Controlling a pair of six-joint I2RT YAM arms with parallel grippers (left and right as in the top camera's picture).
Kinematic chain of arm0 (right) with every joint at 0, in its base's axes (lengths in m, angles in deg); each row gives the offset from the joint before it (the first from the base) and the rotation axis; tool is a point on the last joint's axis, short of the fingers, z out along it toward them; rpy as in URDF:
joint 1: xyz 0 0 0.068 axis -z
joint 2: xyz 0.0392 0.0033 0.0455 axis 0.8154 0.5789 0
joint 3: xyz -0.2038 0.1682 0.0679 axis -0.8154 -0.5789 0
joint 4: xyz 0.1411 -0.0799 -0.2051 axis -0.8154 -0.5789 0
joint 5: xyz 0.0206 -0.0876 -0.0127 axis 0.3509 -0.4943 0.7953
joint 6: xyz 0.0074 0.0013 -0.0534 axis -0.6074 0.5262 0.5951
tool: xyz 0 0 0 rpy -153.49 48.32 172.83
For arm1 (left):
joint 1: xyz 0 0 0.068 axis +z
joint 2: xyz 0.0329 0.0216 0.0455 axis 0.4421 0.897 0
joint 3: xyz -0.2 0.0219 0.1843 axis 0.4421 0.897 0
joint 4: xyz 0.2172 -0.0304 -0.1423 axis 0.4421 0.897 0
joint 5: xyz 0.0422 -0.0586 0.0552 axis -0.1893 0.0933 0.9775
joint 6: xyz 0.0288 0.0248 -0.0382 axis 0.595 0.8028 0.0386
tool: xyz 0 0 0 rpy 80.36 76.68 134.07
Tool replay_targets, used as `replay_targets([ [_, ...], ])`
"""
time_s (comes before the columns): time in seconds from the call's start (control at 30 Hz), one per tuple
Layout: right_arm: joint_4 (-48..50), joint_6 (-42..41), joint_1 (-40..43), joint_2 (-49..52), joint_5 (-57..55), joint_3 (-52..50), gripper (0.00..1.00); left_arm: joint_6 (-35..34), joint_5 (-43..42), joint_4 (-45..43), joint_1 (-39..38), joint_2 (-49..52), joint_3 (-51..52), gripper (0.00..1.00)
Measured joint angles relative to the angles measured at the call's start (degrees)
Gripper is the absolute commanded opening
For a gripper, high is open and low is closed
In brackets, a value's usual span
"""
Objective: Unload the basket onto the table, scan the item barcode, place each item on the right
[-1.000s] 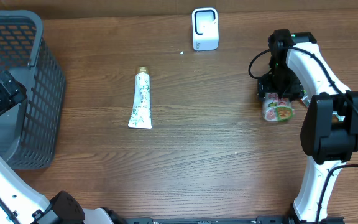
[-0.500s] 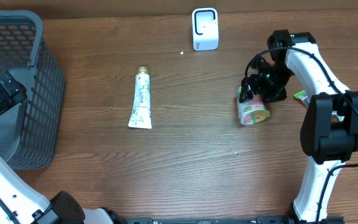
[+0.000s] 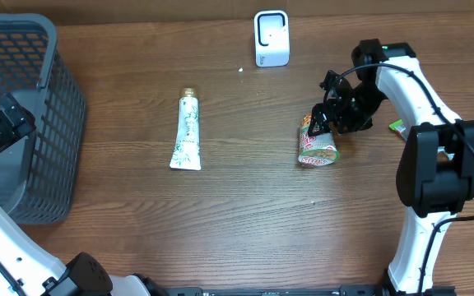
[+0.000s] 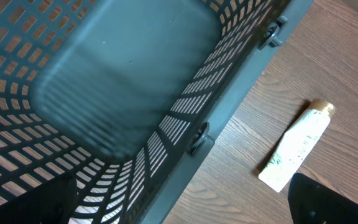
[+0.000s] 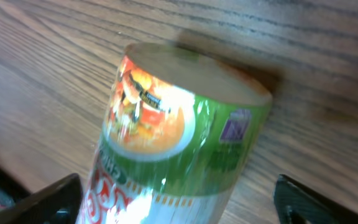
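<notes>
A green instant-noodle cup lies on its side on the wooden table, right of centre. My right gripper hangs over its upper end. In the right wrist view the cup fills the space between the fingers, and the gripper is open, with a clear gap on the right side. The white barcode scanner stands at the table's far edge. My left gripper hovers over the basket, open and holding nothing.
A dark grey mesh basket fills the left side; its rim shows in the left wrist view. A white tube lies left of centre, also in the left wrist view. A small green object peeks out behind the right arm.
The noodle cup has moved left across the table with my right gripper, and the right jaws have spread wider. The left arm has not moved.
</notes>
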Motion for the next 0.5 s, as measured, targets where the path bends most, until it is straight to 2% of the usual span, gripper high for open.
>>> replay_targets([
  [0.33, -2.2, -16.8, -8.2, -0.1, -23.0, 9.4, 1.0, 0.0, 0.0, 0.0, 0.0, 0.0, 0.0, 1.0],
  [0.5, -4.7, -25.4, -14.8, -0.4, -33.7, 10.2, 1.0, 0.0, 0.0, 0.0, 0.0, 0.0, 0.0, 1.0],
])
